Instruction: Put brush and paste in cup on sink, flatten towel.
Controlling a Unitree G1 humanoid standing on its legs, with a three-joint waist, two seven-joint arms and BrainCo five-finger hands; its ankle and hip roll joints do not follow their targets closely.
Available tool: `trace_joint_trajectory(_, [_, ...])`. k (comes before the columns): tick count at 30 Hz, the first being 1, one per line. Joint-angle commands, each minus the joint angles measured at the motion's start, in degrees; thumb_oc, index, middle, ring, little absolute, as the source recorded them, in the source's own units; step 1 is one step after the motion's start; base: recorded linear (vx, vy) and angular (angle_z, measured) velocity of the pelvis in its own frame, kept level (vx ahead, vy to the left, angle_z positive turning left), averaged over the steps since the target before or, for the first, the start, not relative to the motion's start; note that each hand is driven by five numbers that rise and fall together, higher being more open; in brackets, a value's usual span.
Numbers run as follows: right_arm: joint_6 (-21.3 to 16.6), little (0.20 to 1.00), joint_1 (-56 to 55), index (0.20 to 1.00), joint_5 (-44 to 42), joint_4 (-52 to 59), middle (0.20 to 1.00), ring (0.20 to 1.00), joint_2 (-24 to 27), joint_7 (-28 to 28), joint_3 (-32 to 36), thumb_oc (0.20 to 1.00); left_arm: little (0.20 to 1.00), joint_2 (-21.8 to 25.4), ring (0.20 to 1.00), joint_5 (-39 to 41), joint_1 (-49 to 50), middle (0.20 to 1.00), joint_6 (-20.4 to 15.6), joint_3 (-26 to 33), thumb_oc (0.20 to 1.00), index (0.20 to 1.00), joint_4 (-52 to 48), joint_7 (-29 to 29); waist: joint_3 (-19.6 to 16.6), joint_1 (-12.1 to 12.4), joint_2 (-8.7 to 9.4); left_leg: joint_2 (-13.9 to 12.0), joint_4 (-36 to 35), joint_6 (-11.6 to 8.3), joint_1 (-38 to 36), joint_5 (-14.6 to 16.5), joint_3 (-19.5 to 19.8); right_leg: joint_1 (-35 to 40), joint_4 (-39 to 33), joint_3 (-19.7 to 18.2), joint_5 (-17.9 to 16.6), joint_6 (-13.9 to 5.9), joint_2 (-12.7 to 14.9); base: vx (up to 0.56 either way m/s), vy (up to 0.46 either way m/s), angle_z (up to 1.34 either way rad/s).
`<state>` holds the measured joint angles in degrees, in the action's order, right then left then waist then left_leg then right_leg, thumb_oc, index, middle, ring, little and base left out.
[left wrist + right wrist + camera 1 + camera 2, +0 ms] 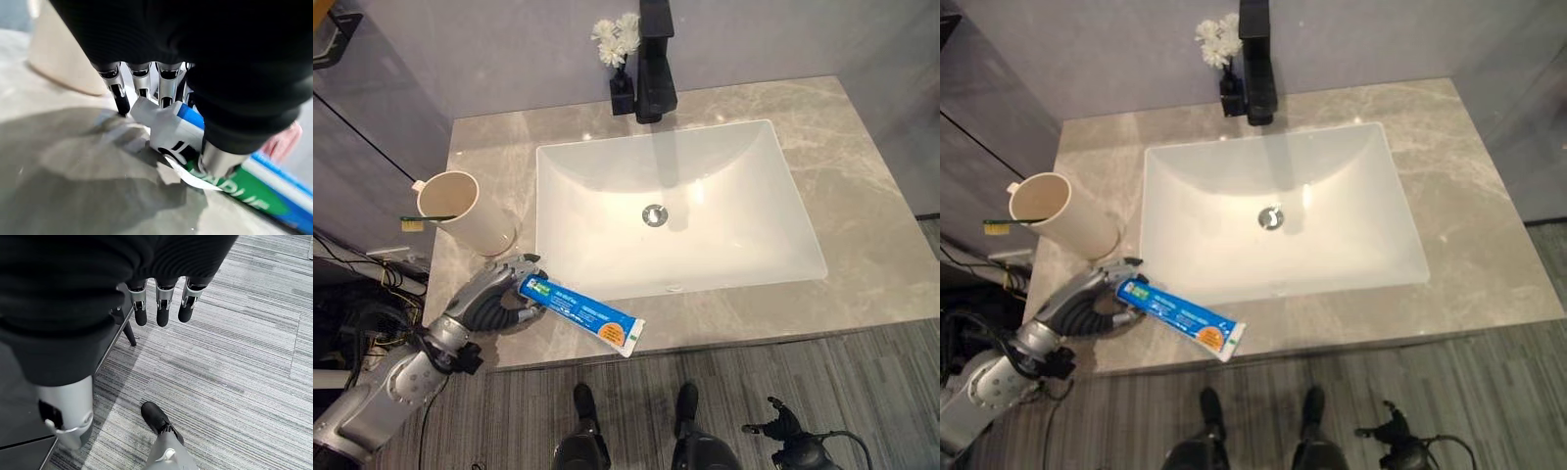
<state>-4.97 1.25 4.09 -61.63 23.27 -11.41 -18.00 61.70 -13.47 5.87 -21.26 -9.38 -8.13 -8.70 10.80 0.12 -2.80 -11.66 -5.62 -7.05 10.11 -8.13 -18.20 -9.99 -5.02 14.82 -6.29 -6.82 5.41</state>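
Observation:
A cream cup [460,211] stands on the grey stone counter [862,196], left of the basin. A green-handled toothbrush [409,222] leans out over the cup's rim. A blue, white and green toothpaste tube [587,315] lies near the counter's front edge, its flat end reaching that edge. My left hand [494,296] lies over the tube's white cap end [164,128], with fingers [120,95] and thumb curled round it; the cup [63,63] stands just beyond. My right hand [161,303] hangs over the carpet floor with relaxed fingers, holding nothing.
A white rectangular basin [607,176] takes up the counter's middle. Behind it stand a black tap [656,69] and a small black vase of white flowers [619,59]. A bare stretch of counter [1474,196] lies to the basin's right.

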Motion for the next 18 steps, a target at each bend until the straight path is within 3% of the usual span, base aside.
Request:
trace_joint_trajectory(1, [-1.7, 1.000, 1.0, 1.000, -0.7, 1.5, 1.000, 1.000, 0.6, -2.1, -1.3, 1.000, 0.200, 1.1, 0.200, -8.7, 2.8, 0.200, -0.7, -10.0, 0.200, 0.200, 4.1, 3.4, -0.1, -2.6, 1.97, -5.7, 0.6, -5.10, -4.1, -0.3, -2.0, -2.6, 0.0, -3.7, 0.3, -2.99, 0.7, -0.01, -0.034, -0.02])
trace_joint_trajectory(11, [-1.2, 1.000, 0.7, 1.000, -2.2, -3.8, 1.000, 1.000, 0.1, -3.1, 1.4, 1.000, 0.200, 1.6, 0.200, -11.7, 2.3, 0.200, -1.0, -11.3, 0.200, 0.200, 4.6, 2.5, -1.0, -2.7, 1.85, -5.7, 0.6, -5.12, -5.2, 0.1, -2.1, -1.6, 0.0, -3.6, 0.5, -3.03, 0.6, 0.00, 0.002, -0.07])
trace_joint_trajectory(18, [0.7, 1.000, -2.4, 1.000, -10.2, -12.6, 1.000, 1.000, -1.9, -2.9, 11.8, 1.000, 0.200, -1.7, 0.200, -8.8, 3.3, 0.200, 0.4, -4.6, 0.200, 0.200, 2.8, 1.1, -3.7, -2.6, 1.69, -4.8, 0.6, -4.76, -7.8, 1.5, -1.0, 2.1, 0.0, -2.6, 1.2, -3.22, 1.8, 0.05, 0.025, 0.04])
